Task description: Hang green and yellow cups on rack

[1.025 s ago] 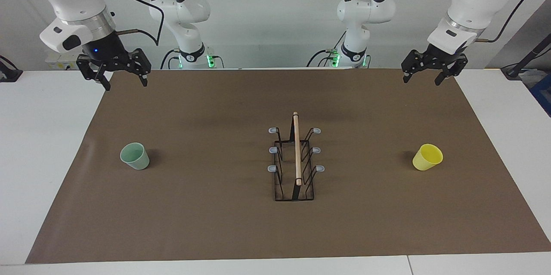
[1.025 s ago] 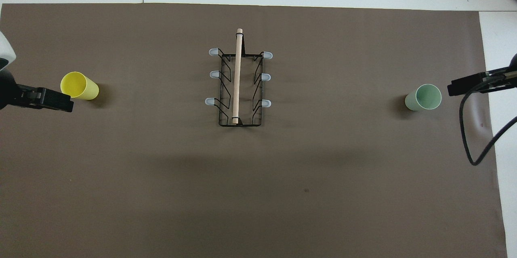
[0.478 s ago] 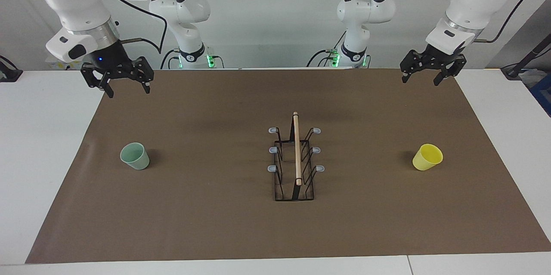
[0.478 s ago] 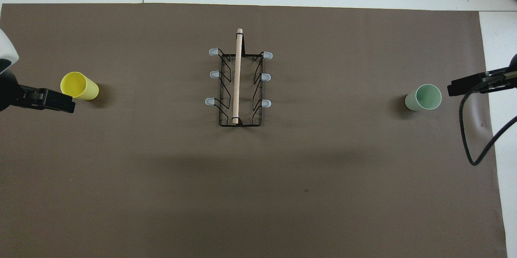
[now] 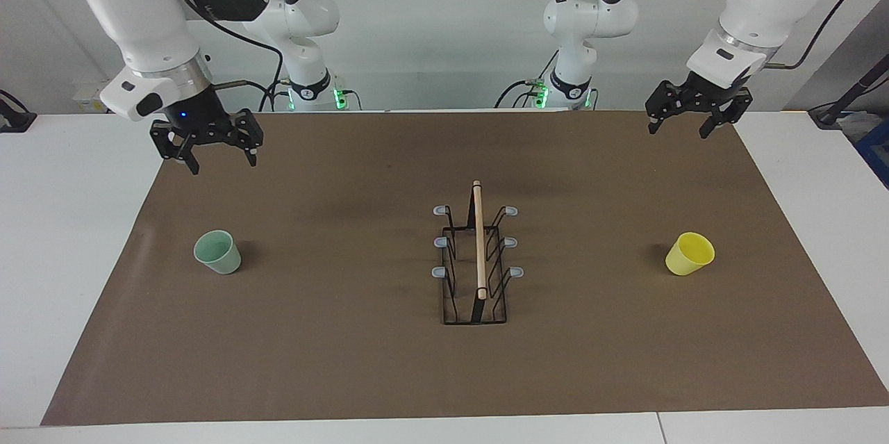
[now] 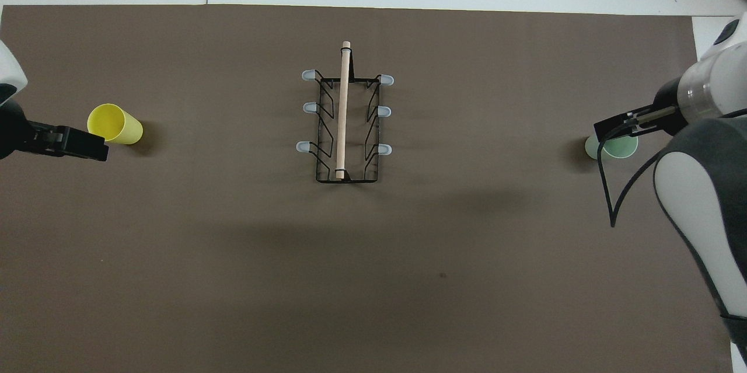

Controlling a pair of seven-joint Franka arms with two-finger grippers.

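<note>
The pale green cup point(image 5: 217, 253) stands upright on the brown mat toward the right arm's end; in the overhead view it point(image 6: 613, 149) is partly covered by the right arm. The yellow cup point(image 5: 690, 254) stands upright toward the left arm's end and also shows in the overhead view point(image 6: 114, 124). The black wire rack point(image 5: 478, 242) with its wooden rod stands mid-table, all prongs bare, and shows from overhead too point(image 6: 343, 110). My right gripper point(image 5: 221, 160) is open and empty, raised over the mat nearer the robots than the green cup. My left gripper point(image 5: 679, 128) is open and empty, raised over the mat's edge.
The brown mat point(image 5: 347, 173) covers most of the white table point(image 5: 69, 222). The right arm's cable point(image 6: 610, 198) hangs over the mat beside the green cup.
My right gripper has come down and moved out over the mat toward the green cup. The left gripper has barely moved. Cups and rack have not moved.
</note>
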